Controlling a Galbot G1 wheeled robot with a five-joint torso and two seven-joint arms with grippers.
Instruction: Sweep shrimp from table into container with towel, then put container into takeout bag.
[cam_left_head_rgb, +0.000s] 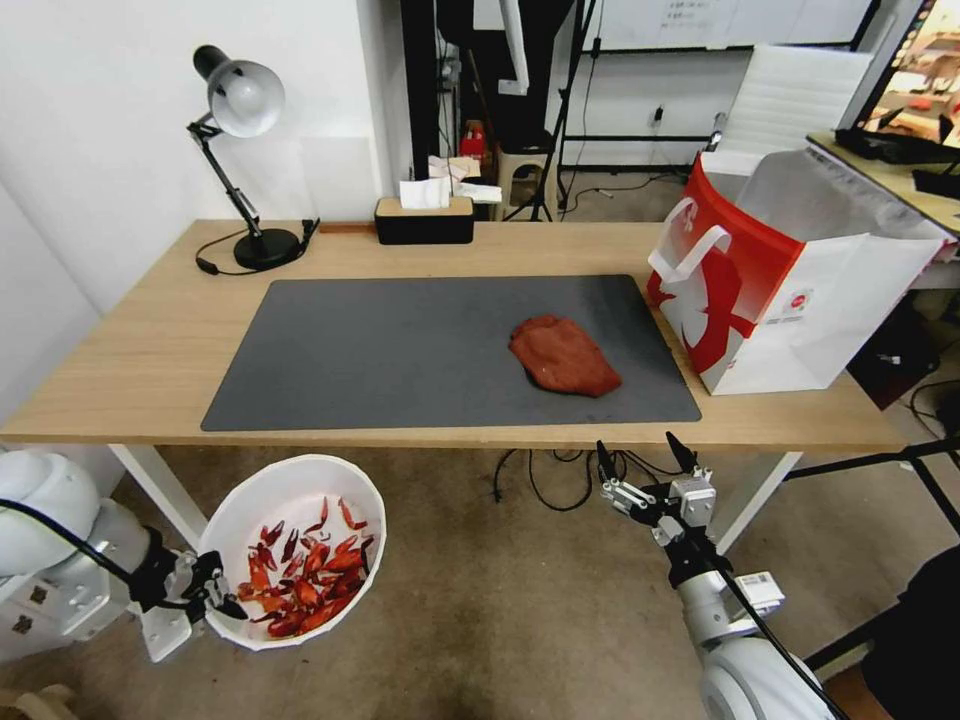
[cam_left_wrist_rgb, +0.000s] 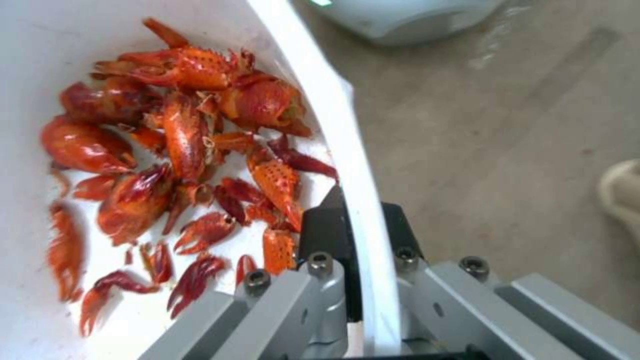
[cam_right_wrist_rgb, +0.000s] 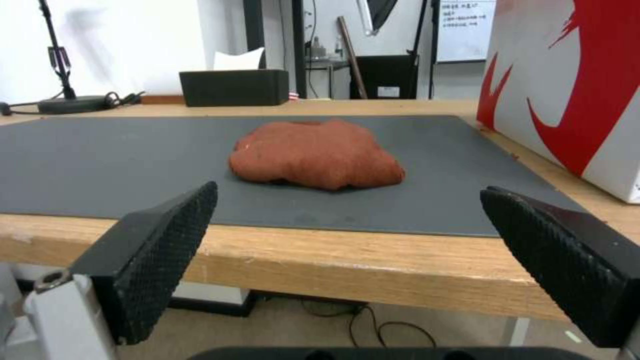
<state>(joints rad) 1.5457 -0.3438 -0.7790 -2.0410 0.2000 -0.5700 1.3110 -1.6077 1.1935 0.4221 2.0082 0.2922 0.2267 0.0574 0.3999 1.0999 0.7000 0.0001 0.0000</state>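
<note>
Jaws first, from the head view: the left gripper (cam_left_head_rgb: 222, 598) is clamped on the rim of the bowl (cam_left_head_rgb: 260, 490), held off the front edge of the table (cam_left_head_rgb: 140, 370) with the shrimp (cam_left_head_rgb: 305, 580) already inside, while the right gripper (cam_left_head_rgb: 645, 462) hangs spread and empty below the table edge; the towel (cam_left_head_rgb: 563, 355) lies on the dark mat (cam_left_head_rgb: 400, 350) beside the takeout bag (cam_left_head_rgb: 780, 290). The left wrist view shows one finger inside the rim and one outside, shrimp (cam_left_wrist_rgb: 180, 165) heaped just beside them. In the right wrist view the wide-apart fingers (cam_right_wrist_rgb: 160, 250) face the towel (cam_right_wrist_rgb: 313, 152), so sweeping looks done and bagging the bowl remains.
</note>
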